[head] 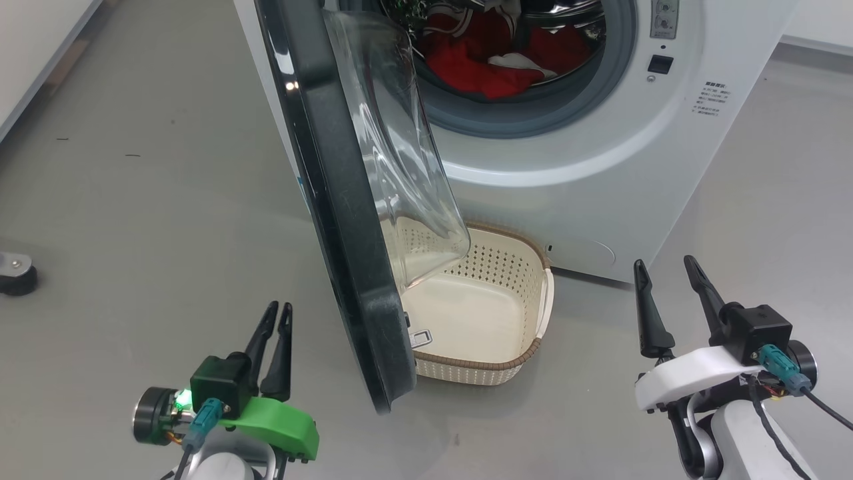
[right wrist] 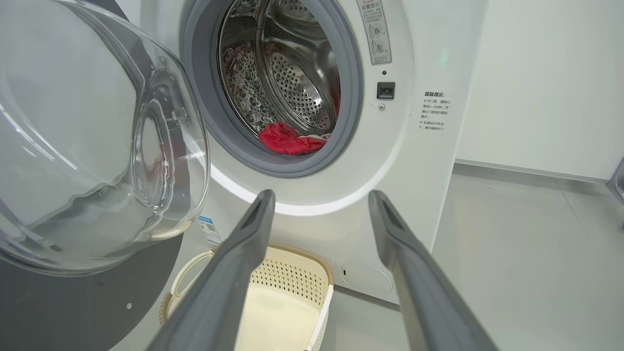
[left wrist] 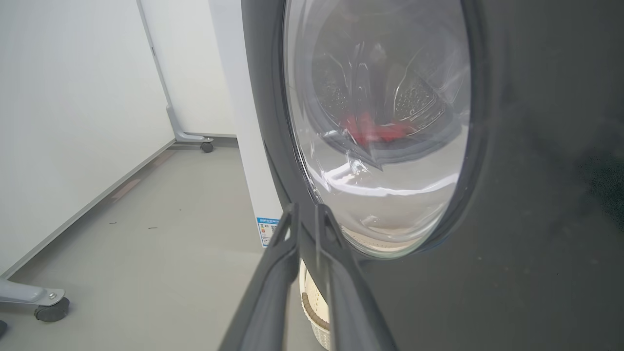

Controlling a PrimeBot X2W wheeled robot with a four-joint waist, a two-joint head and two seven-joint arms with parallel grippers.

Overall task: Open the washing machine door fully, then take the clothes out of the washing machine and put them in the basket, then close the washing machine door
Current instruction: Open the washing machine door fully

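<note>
Head view looks down on the door [head: 333, 200], which stands about half open and edge-on, hinged at the left side of the washing machine [head: 600, 167]. Its glass bowl [head: 393, 153] hangs over the left part of the basket [head: 480, 365]. The first step is therefore, I think, not yet complete: the door must swing wider before both the opening and the basket are free. The left gripper [head: 280, 307] hovers low on the outer side of the door, near its lower edge but apart from it. Its two fingers are drawn nearly together with only a thin gap, and they hold nothing. The right gripper [head: 665, 263] is on the inner side, near the front of the machine, with fingers spread wide and also empty. From there it seems ready to reach toward the opening. The basket stands on the floor [head: 166, 200] just before the machine, below the round opening, so I judge that the clothes [head: 480, 63] will have only a short way down. I cannot tell if it touches the front panel. The basket is empty and its cream bottom is bare. The clothes, red with some white, all lie in a heap at the bottom of the drum [right wrist: 292, 73], close behind the grey rubber ring [head: 526, 117].
</note>
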